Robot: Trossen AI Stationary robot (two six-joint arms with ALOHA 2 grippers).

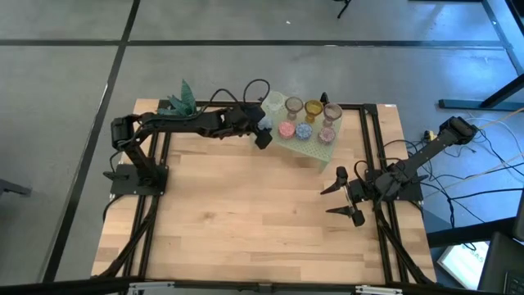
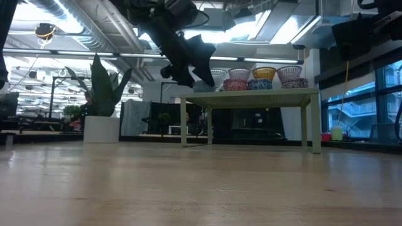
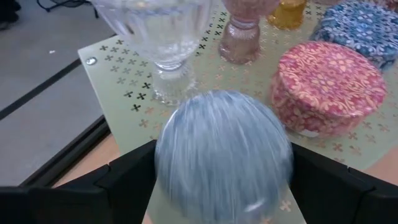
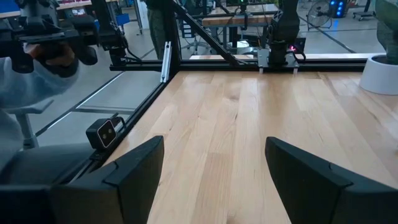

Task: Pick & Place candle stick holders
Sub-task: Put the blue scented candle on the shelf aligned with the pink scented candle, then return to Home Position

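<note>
the blue cup (image 3: 224,155) is blurred and hides the rack (image 3: 124,81) under it; the clear cup (image 3: 158,25) is cut off.

Overhead view is evenly lit, with soft shadows under the green rack (image 1: 307,139) on the wooden table (image 1: 246,213). Low view is backlit: ceiling lights (image 2: 276,28) and windows (image 2: 383,100) glare, leaving the left arm (image 2: 179,47) a dark silhouette; the near tabletop is soft. Left wrist view shows the blue holder (image 3: 224,165) blurred, close to the lens. Right wrist view is bright and sharp beyond its near, soft fingers (image 4: 134,165).
</note>
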